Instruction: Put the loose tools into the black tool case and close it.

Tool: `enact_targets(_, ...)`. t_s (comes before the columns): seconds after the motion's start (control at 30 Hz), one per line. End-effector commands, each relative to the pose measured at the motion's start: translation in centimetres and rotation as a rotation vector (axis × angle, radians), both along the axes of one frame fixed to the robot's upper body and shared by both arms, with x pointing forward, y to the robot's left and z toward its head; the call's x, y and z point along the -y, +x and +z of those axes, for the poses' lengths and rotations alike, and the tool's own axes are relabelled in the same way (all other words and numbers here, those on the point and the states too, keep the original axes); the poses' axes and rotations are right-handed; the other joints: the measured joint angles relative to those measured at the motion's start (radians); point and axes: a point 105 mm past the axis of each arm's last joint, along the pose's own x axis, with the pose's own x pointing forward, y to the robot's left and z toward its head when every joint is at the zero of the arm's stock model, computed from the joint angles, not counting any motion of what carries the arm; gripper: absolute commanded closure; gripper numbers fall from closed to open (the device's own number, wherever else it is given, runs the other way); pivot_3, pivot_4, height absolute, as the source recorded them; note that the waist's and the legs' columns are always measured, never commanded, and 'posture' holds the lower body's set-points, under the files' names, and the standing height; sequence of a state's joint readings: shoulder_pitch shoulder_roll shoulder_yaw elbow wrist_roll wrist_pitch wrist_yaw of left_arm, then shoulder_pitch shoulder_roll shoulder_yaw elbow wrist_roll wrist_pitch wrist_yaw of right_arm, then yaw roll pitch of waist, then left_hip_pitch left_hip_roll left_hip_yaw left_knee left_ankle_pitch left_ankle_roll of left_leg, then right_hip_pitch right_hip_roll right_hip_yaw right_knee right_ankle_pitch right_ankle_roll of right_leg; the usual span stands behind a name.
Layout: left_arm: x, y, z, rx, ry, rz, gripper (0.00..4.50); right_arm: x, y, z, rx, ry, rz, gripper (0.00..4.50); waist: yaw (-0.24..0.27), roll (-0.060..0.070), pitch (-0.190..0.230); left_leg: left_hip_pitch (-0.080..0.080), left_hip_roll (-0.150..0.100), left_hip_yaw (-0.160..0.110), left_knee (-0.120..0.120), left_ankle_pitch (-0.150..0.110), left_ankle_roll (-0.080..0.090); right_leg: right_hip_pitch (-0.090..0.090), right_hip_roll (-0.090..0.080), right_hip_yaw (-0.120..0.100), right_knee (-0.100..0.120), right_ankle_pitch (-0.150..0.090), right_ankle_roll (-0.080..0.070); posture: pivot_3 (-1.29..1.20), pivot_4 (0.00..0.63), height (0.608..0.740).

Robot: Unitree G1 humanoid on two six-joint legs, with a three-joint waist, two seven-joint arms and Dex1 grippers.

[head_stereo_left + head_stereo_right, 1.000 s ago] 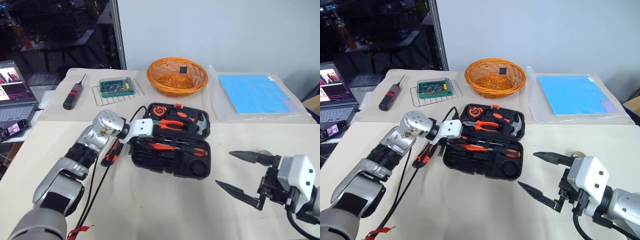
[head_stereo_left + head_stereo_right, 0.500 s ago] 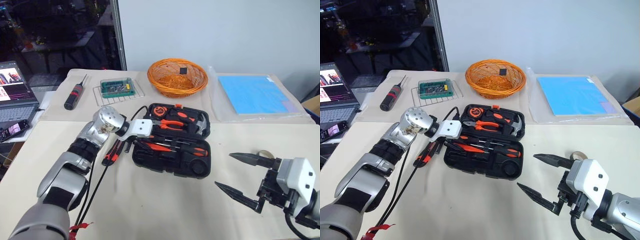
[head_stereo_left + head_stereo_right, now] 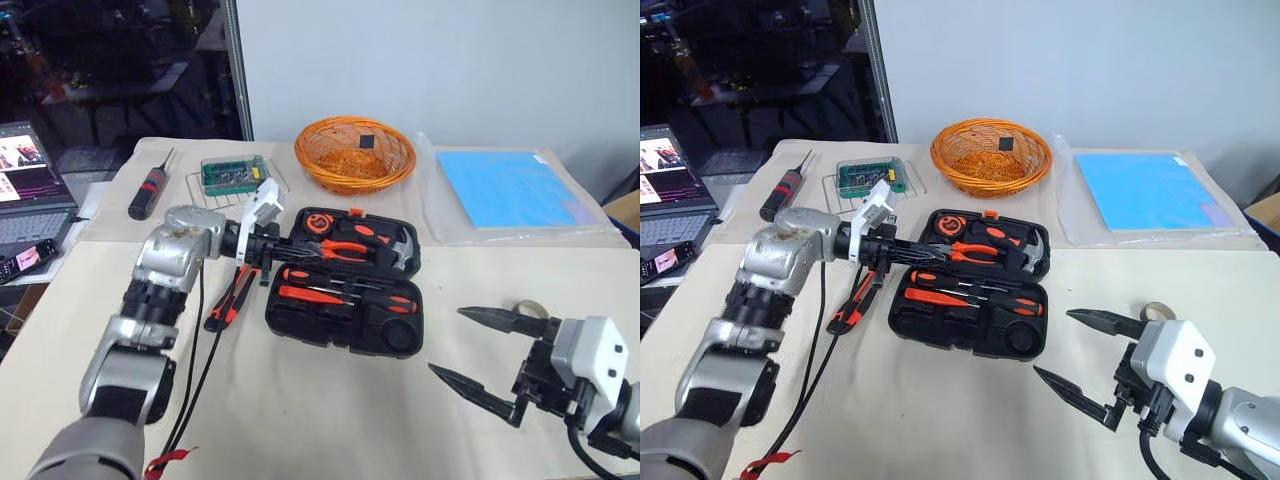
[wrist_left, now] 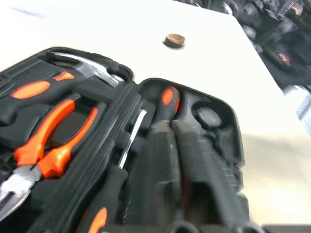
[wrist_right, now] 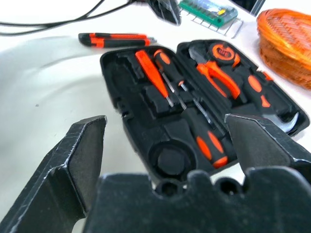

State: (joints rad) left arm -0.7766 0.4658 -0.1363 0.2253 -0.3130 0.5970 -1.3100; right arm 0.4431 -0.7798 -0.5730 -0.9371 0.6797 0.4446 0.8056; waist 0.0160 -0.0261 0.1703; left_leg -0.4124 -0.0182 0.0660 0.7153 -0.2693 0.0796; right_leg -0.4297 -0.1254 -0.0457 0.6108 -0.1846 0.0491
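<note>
On the table we see the black tool case lying open; our left gripper hangs clenched and empty above it; the utility knife lies beside it; our right gripper gapes released.

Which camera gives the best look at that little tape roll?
The left wrist view: the tape roll lies unobstructed on the table beyond the black tool case. In both eye views the right gripper partly hides it.

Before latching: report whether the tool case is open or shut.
Open. The black tool case lies spread flat, both halves up, tools showing in the recesses.
</note>
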Motion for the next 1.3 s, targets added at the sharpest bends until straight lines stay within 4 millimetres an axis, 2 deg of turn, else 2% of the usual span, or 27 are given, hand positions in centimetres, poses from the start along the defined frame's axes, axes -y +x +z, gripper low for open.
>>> enact_targets(0.03, -0.1, 0.4, -3.4, 0.025, 0.146, 0.124, 4.44, -0.2, 0.0, 0.4, 0.027, -0.010, 0.016, 0.00, 0.001, 0.000, 0.000, 0.000, 0.000, 0.000, 0.000, 0.000, 0.000, 0.000, 0.000, 0.000, 0.000, 0.003, -0.004, 0.00, 0.150, 0.740)
enact_targets(0.1, -0.7, 0.4, -6.5, 0.013, 0.287, 0.164, 4.44, -0.3, 0.1, 0.4, 0.022, -0.014, 0.023, 0.00, 0.003, 0.000, 0.000, 0.003, 0.000, 0.000, 0.000, 0.000, 0.000, 0.002, 0.000, 0.000, 0.000, 0.003, -0.005, 0.00, 0.150, 0.740)
enact_targets(0.13, -0.8, 0.2, -7.4, 0.008, 0.329, 0.174, 4.44, -0.3, 0.1, 0.4, 0.021, -0.016, 0.027, 0.00, 0.005, 0.000, 0.000, 0.003, 0.000, 0.000, 0.000, 0.000, 0.000, 0.003, 0.000, 0.000, 0.000, 0.003, -0.005, 0.00, 0.150, 0.740)
enact_targets(0.23, -0.9, 0.0, -8.3, 0.015, 0.378, 0.199, 4.44, -0.2, 0.2, 0.4, 0.017, -0.017, 0.033, 0.00, 0.009, 0.002, -0.002, 0.009, 0.000, -0.001, -0.001, -0.001, 0.000, 0.008, -0.003, -0.001, -0.002, -0.002, -0.001, 0.00, 0.150, 0.740)
enact_targets(0.3, -0.4, -0.1, -7.0, 0.052, 0.308, 0.208, 4.44, -0.1, 0.3, 0.3, 0.011, -0.020, 0.042, 0.00, 0.009, 0.003, -0.003, 0.010, 0.000, 0.000, -0.001, -0.001, -0.002, 0.008, -0.004, 0.000, -0.001, -0.005, -0.003, 0.00, 0.150, 0.740)
enact_targets(0.4, 0.1, -0.2, -2.2, 0.091, 0.039, 0.246, 4.44, -0.4, 0.5, 0.3, 0.012, -0.009, 0.070, 0.00, 0.009, 0.003, -0.003, 0.010, 0.000, 0.000, -0.001, -0.002, -0.003, 0.008, -0.005, 0.001, -0.001, -0.005, -0.003, 0.00, 0.150, 0.740)
enact_targets(0.5, -1.9, -0.7, 0.5, 0.073, -0.088, 0.346, 4.44, -0.9, 0.7, 0.6, 0.021, 0.014, 0.107, 0.00, 0.006, 0.002, -0.002, 0.006, 0.001, -0.001, -0.001, 0.000, -0.001, 0.004, -0.006, 0.002, 0.000, -0.001, 0.001, 0.00, 0.150, 0.740)
enact_targets(0.6, -3.9, -1.6, 2.1, 0.026, -0.175, 0.438, 4.44, -1.2, 1.0, 0.7, 0.021, 0.027, 0.138, 0.00, -0.003, 0.002, -0.002, 0.006, 0.000, -0.001, -0.003, 0.000, -0.001, 0.004, -0.004, 0.002, -0.001, 0.002, -0.004, 0.00, 0.150, 0.740)
enact_targets(0.7, -5.3, -2.1, 2.6, -0.005, -0.210, 0.500, 3.80, -1.3, 1.5, 0.7, 0.018, 0.038, 0.158, 0.00, -0.002, 0.002, -0.002, 0.006, 0.000, -0.002, -0.004, -0.001, -0.001, 0.004, -0.004, 0.000, -0.001, 0.001, -0.004, 0.00, 0.150, 0.740)
enact_targets(0.77, -6.4, -2.4, 2.5, 0.004, -0.200, 0.554, 3.01, -1.2, 1.9, 0.5, 0.012, 0.040, 0.173, 0.00, 0.002, 0.001, -0.002, 0.006, -0.001, -0.002, -0.004, -0.001, -0.001, 0.005, -0.004, -0.001, -0.001, 0.001, -0.004, 0.00, 0.150, 0.740)
enact_targets(0.87, -6.2, -3.4, 1.6, 0.020, -0.134, 0.540, 2.00, -1.4, 2.4, 0.6, 0.013, 0.046, 0.202, 0.00, 0.003, 0.000, -0.001, 0.006, -0.002, -0.002, -0.003, -0.001, -0.001, 0.006, -0.004, -0.001, -0.002, 0.001, -0.004, 0.00, 0.150, 0.740)
enact_targets(1.0, -5.0, -4.8, -0.9, 0.016, -0.002, 0.445, 0.56, -1.7, 2.7, 0.7, 0.013, 0.047, 0.222, 0.00, 0.009, 0.001, -0.001, 0.007, -0.002, -0.002, -0.003, -0.002, -0.002, 0.006, -0.004, -0.001, -0.002, 0.001, -0.005, 0.00, 0.150, 0.740)
enact_targets(1.1, -3.6, -5.2, -1.8, 0.012, 0.022, 0.373, 0.93, -1.7, 2.9, 0.7, 0.021, 0.040, 0.221, 0.00, 0.014, 0.001, -0.001, 0.007, -0.001, -0.002, -0.003, -0.002, -0.003, 0.005, -0.004, -0.001, -0.001, -0.002, -0.010, 0.00, 0.150, 0.740)
enact_targets(1.3, -2.6, -4.2, -3.6, 0.006, 0.132, 0.257, 3.23, -1.5, 2.4, 0.8, 0.031, 0.027, 0.194, 0.00, 0.023, 0.001, -0.001, 0.006, -0.001, -0.001, -0.004, -0.001, -0.002, 0.004, -0.004, -0.001, -0.001, -0.002, -0.011, 0.00, 0.150, 0.740)
